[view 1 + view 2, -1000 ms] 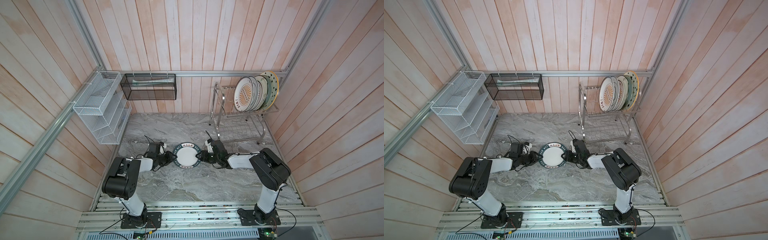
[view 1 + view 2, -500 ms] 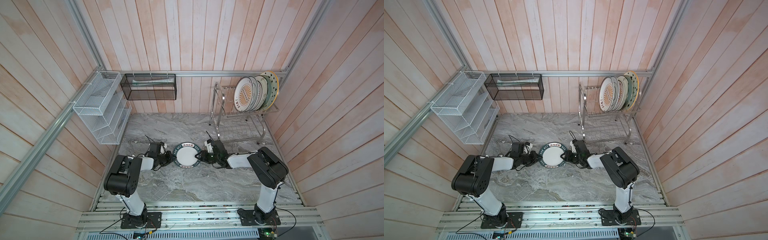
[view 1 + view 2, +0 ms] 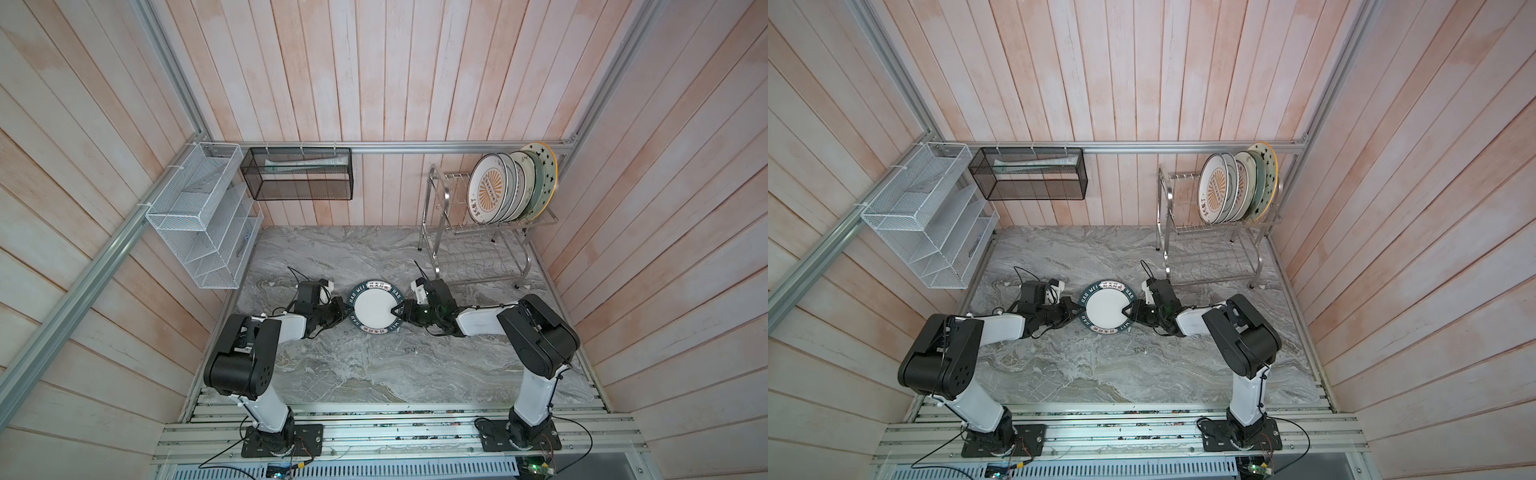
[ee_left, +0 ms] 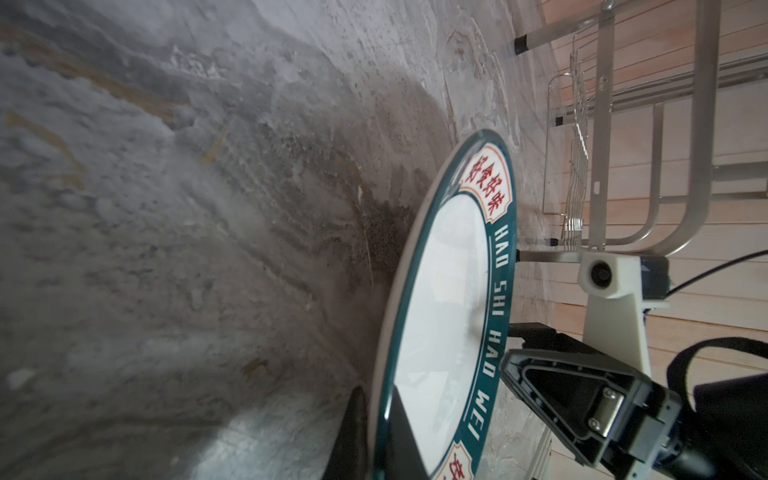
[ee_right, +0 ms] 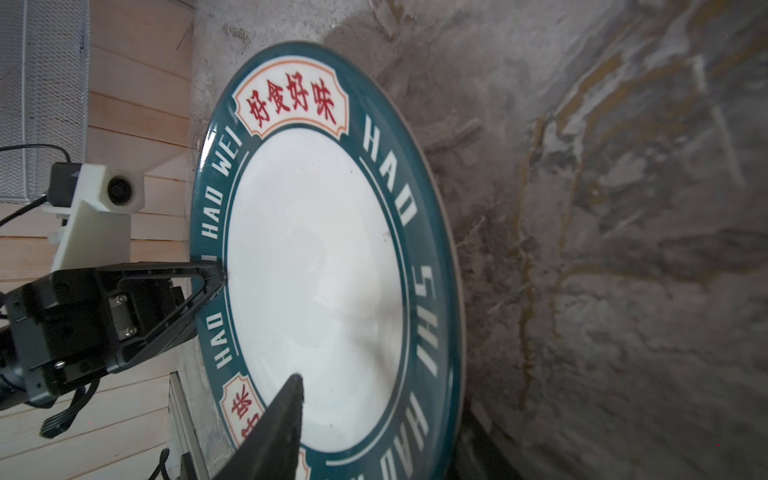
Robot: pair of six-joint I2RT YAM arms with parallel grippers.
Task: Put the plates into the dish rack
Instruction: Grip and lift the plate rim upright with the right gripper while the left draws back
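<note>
Closing is the change: the left gripper (image 3: 341,312), whose jaws stood apart around the edge a second ago, now pinches the left rim of the dark-green lettered plate (image 3: 374,309), one finger under and one over, as the left wrist view shows. The plate has hardly shifted. It lies face up on the marble table (image 3: 353,374) between the two arms, and I cannot tell whether the pinched edge is raised off the stone. On its opposite side the right gripper (image 3: 397,311) is much as before: one finger (image 5: 286,415) reaches over the rim onto the white centre and the other sits below, but whether they press the plate or merely bracket it is not clear. Farther back, the dish rack (image 3: 436,199) stands by the wall on the right, with the other plates (image 3: 490,187) on edge and packed together at the right end of its upper tier; bare prongs show to their left. By my reading this is the last plate, now firmly held on one side, and it next needs tipping upright and carrying back to those prongs.
</note>
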